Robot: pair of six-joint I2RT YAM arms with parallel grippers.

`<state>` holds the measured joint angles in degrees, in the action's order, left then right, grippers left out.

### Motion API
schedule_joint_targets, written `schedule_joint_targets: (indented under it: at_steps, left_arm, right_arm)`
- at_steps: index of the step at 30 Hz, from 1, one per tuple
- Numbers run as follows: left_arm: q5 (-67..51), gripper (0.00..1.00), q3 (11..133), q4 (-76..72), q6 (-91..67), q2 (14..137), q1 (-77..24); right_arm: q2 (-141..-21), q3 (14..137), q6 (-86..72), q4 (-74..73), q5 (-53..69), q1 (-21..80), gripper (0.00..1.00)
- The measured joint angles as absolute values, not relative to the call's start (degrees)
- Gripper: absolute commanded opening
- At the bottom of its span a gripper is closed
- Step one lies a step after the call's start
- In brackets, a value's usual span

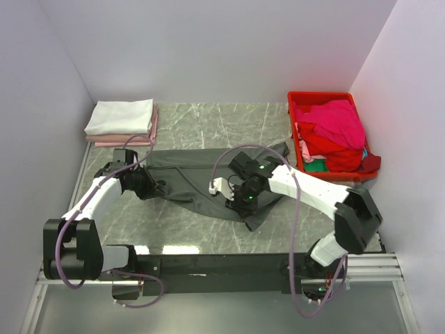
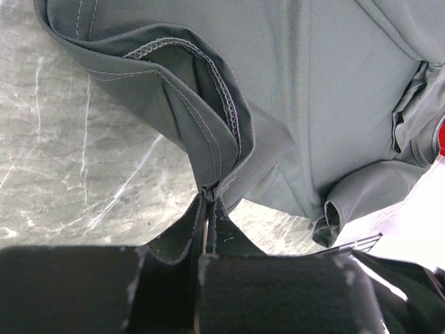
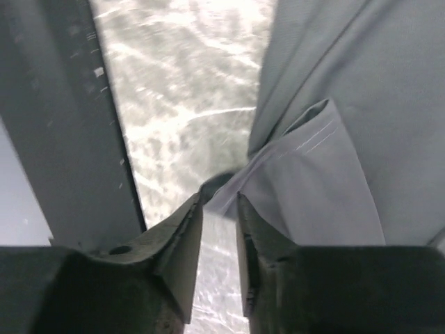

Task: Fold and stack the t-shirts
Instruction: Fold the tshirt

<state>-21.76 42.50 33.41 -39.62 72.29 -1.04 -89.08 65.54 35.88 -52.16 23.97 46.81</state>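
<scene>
Left wrist: t-shirt [image 2: 334, 104] hem between fingers [image 2: 174, 240]

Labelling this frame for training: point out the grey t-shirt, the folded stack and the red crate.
grey t-shirt [image 1: 188, 170]: top view, its flat middle.
folded stack [image 1: 119, 116]: top view, white top tee.
red crate [image 1: 321, 94]: top view, far rim.

We find no readable text, label, brand, number or sign on anything in any of the three views.
</scene>
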Motion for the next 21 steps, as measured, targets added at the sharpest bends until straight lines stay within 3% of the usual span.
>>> schedule_joint_targets:
  at_steps: [6, 9, 13, 21]
  left_arm:
    - [-21.78, 0.01, 42.50, 33.43, -39.62, 72.34, -0.99]
    - [-21.78, 0.01, 42.50, 33.41, -39.62, 72.40, -0.93]
    - [-21.78, 0.01, 42.50, 33.39, -39.62, 72.64, -0.93]
    - [-21.78, 0.01, 42.50, 33.39, -39.62, 72.64, -0.93]
  right_arm:
    - [-79.83, 64.01, 44.86, -54.54, 26.02, 42.24, 0.38]
    - [-76.27, 57.58, 52.42, -51.86, 25.43, 39.86, 0.40]
    - [-74.83, 48.60, 62.02, -48.93, 25.52, 39.48, 0.41]
    - [-75.50, 47.22, 68.99, -39.81, 25.56, 39.62, 0.38]
